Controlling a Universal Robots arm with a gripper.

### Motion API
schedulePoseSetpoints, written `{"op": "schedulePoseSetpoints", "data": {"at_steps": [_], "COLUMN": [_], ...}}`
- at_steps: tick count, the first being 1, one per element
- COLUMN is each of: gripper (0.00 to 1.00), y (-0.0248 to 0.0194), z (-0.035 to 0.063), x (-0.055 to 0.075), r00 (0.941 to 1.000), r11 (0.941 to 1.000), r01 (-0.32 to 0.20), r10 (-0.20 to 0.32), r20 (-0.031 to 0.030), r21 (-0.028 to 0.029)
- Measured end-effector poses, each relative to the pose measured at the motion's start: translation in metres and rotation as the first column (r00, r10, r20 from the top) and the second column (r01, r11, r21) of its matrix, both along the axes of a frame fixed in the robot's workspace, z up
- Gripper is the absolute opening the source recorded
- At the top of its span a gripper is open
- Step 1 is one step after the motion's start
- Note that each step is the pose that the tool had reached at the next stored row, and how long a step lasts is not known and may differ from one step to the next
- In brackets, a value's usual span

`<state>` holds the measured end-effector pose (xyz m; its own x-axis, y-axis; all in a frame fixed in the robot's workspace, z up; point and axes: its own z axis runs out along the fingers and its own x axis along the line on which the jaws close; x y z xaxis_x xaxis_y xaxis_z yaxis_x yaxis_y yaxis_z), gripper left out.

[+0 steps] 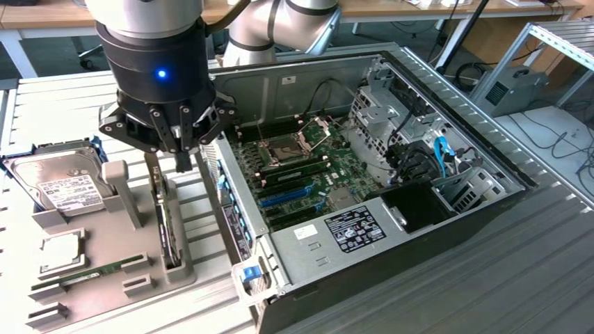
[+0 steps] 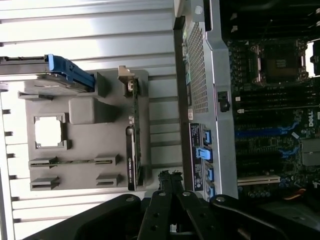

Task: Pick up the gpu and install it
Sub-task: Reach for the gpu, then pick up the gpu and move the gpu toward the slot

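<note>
Pincer (image 1: 183, 161) (image 2: 170, 176) fingers are pressed together with nothing between them, and the arm hangs above the gray holder (image 1: 111, 236) (image 2: 85, 107), over the edge of the holder that faces the open computer case (image 1: 278, 87) (image 2: 215, 75). The gpu (image 1: 165, 223) (image 2: 132, 150) stands on its long edge in the holder's slot along that same side, its dark face turned toward the holder's middle. In the wrist view the fingertips sit just beside the card, toward the case, with a gap between them and it.

Farther into the holder, away from the case, lie a hard drive (image 1: 67, 186) (image 2: 70, 74) with a white label at one end, a square processor (image 1: 58, 252) (image 2: 48, 133) in its recess near the middle, and a slim RAM stick (image 1: 93, 273) (image 2: 75, 161) set on edge. The case lies on its side just beside the holder, its green motherboard (image 1: 307, 174) (image 2: 270, 125) exposed. Both rest on a slatted metal counter (image 1: 483, 278) (image 2: 90, 30).
</note>
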<state>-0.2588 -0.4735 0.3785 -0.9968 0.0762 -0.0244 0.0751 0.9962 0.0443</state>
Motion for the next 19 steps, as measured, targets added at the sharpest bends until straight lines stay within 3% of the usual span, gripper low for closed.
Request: {"op": "schedulePoseSetpoints", "data": {"at_steps": [9, 19], "gripper": [0.11, 0.11], "y": [-0.0050, -0.0052], "z": [-0.0006, -0.0007], "x": [-0.0070, -0.0074], "r00": [1.0000, 1.0000], "r11": [1.0000, 1.0000], "r01": [0.000, 0.000], "r10": [0.000, 0.000], "r20": [0.0000, 0.0000], "r21": [0.0000, 0.0000]}}
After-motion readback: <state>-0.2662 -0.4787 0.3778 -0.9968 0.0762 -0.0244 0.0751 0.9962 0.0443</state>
